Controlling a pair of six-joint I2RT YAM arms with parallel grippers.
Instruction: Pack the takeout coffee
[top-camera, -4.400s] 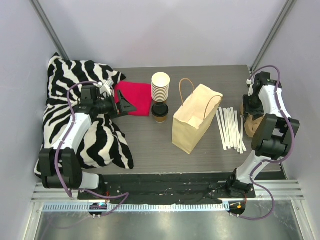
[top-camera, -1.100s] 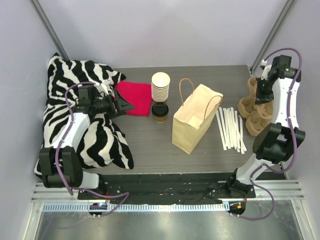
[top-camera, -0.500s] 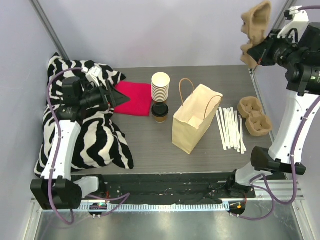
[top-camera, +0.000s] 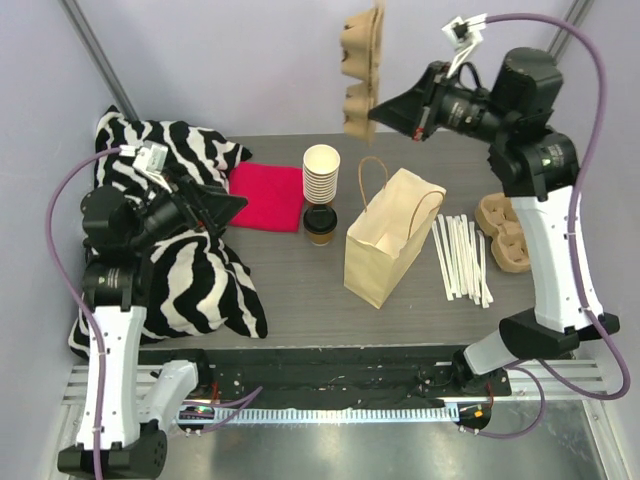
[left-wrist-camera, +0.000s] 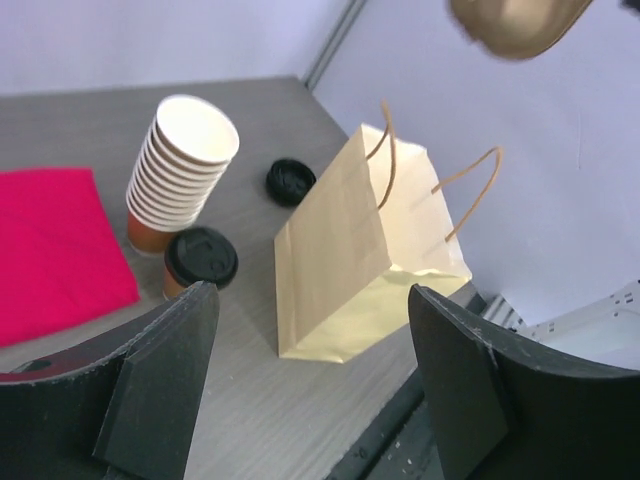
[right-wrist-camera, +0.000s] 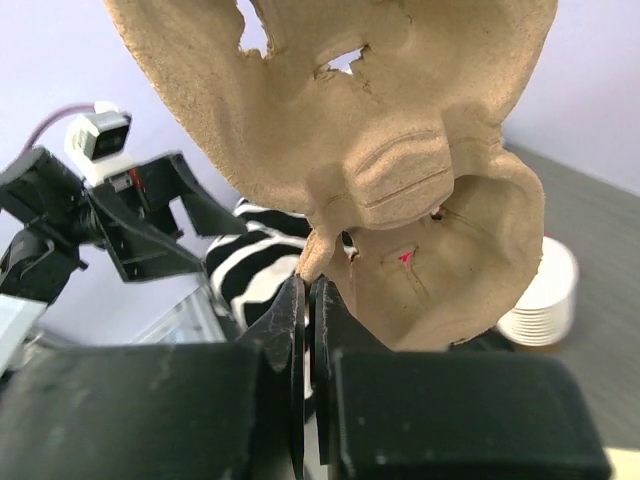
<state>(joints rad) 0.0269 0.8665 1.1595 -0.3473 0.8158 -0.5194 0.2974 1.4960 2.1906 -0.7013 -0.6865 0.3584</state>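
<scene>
Coffee comes first: the takeout coffee (top-camera: 319, 224), a small brown cup under a black lid, stands upright on the table (top-camera: 300, 295) near its middle. It sits on the near side of the stack of cream cups (top-camera: 321, 172), so close that I cannot tell whether they touch. A little to its right the paper bag (top-camera: 385, 250) stands upright, mouth open and handles up, with nothing visible inside. The left wrist view shows a loose black lid (left-wrist-camera: 290, 181) lying between the stack and the bag, on the far side. A red napkin (top-camera: 268, 196) lies left of the stack, a zebra-striped cushion (top-camera: 190, 285) lies beyond it at the left edge, and wrapped straws (top-camera: 462, 258) lie right of the bag.

The right tool (top-camera: 378, 112) is raised high over the far side of the table. Its jaws are pressed together on the rim of a pulp cup carrier (top-camera: 360, 65), which hangs in the air above the bag. A second carrier (top-camera: 505, 235) rests at the right edge of the table. The left tool (top-camera: 222, 208) hovers over the cushion with its fingers wide apart and empty, facing the coffee.

By my reading the packing is at an early stage. A carrier is lifted, but the coffee is untouched. Seating the cup in the carrier and getting it into the bag are both left to do.
</scene>
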